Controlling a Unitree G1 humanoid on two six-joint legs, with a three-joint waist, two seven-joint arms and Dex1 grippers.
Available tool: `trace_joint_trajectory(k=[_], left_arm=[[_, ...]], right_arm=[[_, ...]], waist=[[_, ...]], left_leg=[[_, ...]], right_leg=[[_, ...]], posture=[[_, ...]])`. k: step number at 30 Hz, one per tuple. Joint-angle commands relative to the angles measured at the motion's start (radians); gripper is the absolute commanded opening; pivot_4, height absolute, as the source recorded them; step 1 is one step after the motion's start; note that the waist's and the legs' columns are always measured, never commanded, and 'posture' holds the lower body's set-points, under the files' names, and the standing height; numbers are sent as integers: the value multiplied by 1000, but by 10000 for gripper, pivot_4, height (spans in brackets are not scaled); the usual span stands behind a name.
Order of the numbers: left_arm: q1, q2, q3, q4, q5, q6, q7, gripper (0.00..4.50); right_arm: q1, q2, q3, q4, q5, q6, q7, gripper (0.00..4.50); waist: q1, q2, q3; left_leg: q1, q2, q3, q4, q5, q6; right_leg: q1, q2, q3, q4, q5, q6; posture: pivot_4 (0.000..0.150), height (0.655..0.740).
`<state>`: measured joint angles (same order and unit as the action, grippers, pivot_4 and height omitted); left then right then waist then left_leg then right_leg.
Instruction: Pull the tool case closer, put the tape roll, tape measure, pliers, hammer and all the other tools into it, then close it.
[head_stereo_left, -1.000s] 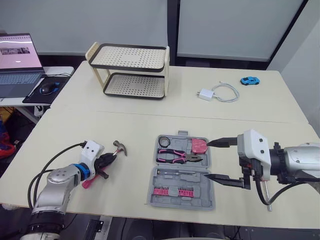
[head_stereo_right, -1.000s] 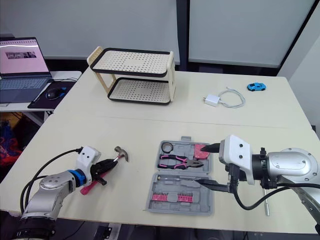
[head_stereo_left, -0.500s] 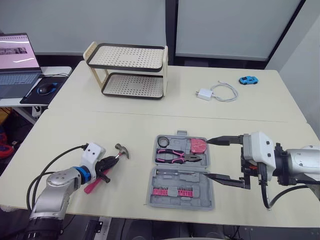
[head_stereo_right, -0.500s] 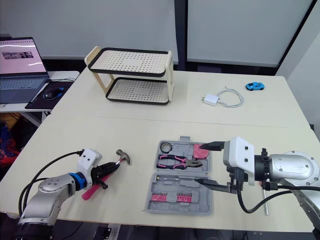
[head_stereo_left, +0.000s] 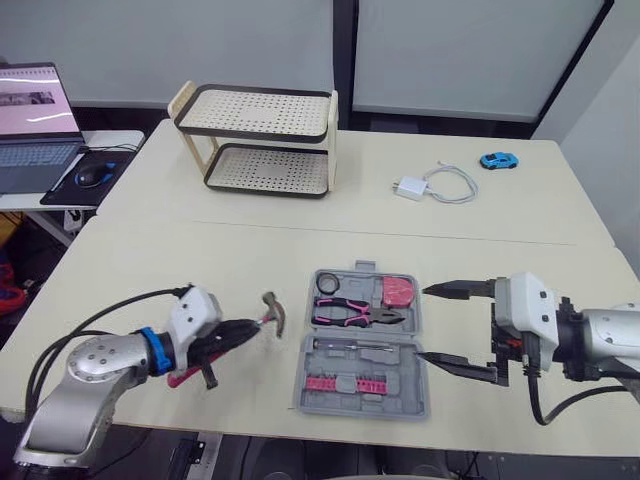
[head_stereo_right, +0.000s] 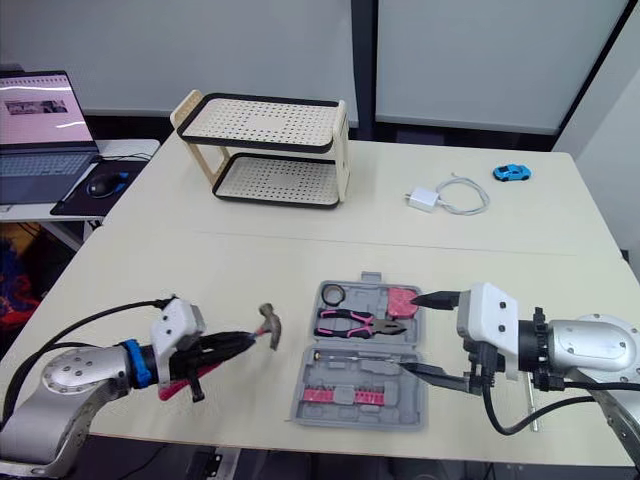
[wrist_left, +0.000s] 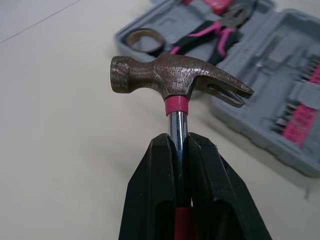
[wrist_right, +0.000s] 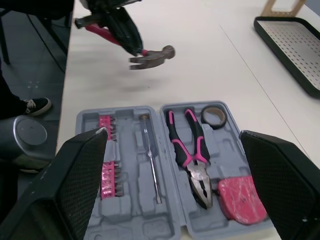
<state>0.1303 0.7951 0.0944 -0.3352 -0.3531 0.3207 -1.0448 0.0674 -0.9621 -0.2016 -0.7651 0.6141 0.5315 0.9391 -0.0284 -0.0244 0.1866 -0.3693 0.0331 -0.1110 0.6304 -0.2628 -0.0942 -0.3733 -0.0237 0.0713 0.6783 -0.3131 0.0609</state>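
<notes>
Our left pincer (head_stereo_left: 238, 333) is clamped tight on the steel shank of the hammer (wrist_left: 175, 80), just under the pink collar below the head. It holds the tool to the left of the open tool case (head_stereo_left: 395, 385), with the head toward the case. From the shadow in the right wrist view, we judge the hammer to be off the tabletop (head_stereo_left: 250, 260).

We expect the hammer to be rigid and head-heavy, with a smooth shank that could twist in the grip. Holding it close to the head looks right to us, since that keeps the weight from swinging. The case is probably light plastic and may skid if the head lands hard.

The pliers (head_stereo_left: 355, 315), tape roll (head_stereo_left: 326, 285) and tape measure (head_stereo_left: 398, 291) already lie in the far half of the case.

Our right pincer (head_stereo_left: 430, 323) is spread wide and empty, just beside the case's right edge.

The tabletop is pale, smooth and flat. A two-tier rack (head_stereo_left: 262, 140), a charger with its cable (head_stereo_left: 412, 189) and a blue toy car (head_stereo_left: 497, 160) sit well apart at the far side. A laptop (head_stereo_left: 35, 115) stands on a side desk at far left.
</notes>
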Motion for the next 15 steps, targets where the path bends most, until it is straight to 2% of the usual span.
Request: trace_joint_trajectory(k=[1,7,15], left_arm=[[-23,-2,-79,-86,-8,-26,-40,1162],[-173,-102,-312,-83,68,-16,-38,1162],[-416,-252,-580,31,246,37,-10,1159]], right_arm=[[76,-19,-114,-27,4,-3,23,45000],[234,-31,-240,-64,5,-1,90,45000],[322,-12,-258,-63,-69,-98,147,45000]], waist=[[1,0,0],[3,0,0],[-4,0,0]], left_leg=[[0,0,0,0,0,0],[0,0,0,1,0,0],[1,0,0,1,0,0]], right_leg=[[0,0,0,0,0,0],[1,0,0,0,0,0],[1,1,1,1,0,0]], posture=[[1500,7350],[1500,7350],[1500,7350]])
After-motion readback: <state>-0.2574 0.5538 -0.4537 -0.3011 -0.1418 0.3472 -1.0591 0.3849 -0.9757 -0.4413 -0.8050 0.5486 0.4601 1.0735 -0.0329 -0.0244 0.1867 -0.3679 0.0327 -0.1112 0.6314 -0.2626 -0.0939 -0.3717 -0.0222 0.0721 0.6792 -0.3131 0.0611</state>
